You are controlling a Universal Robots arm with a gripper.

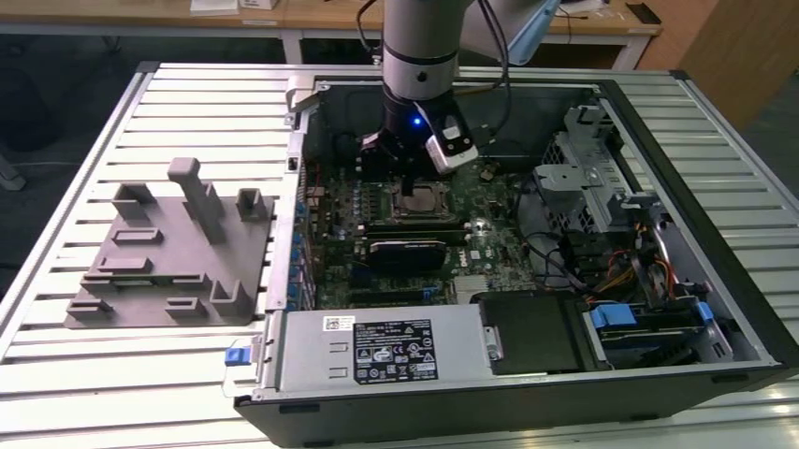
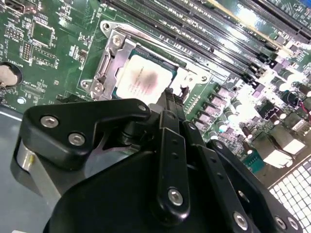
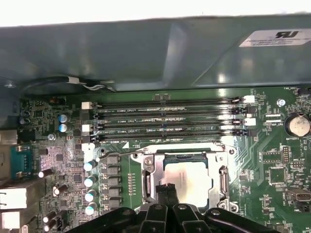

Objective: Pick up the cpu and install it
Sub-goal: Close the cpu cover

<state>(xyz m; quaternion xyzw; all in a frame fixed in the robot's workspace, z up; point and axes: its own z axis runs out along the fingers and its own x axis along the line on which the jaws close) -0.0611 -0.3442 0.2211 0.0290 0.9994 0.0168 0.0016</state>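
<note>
The cpu [image 2: 143, 77] is a pale silver square lying flat inside the metal-framed motherboard socket [image 2: 109, 46], whose frame stands open around it. In the exterior view the cpu [image 1: 425, 199] sits in the middle of the board inside the open computer case, straight beneath the arm's wrist. My gripper [image 2: 172, 94] hangs just above one edge of the chip, its black fingers drawn together with nothing between them. In the first wrist view the gripper [image 3: 167, 191] overlaps the near edge of the cpu [image 3: 194, 179].
A grey plastic fixture [image 1: 175, 253] lies on the slatted table at the exterior view's left. Inside the case are the memory slots [image 3: 165, 119], a power supply [image 1: 374, 351], a drive cage [image 1: 600, 187] and loose cables. The case wall [image 3: 146, 53] rises behind the slots.
</note>
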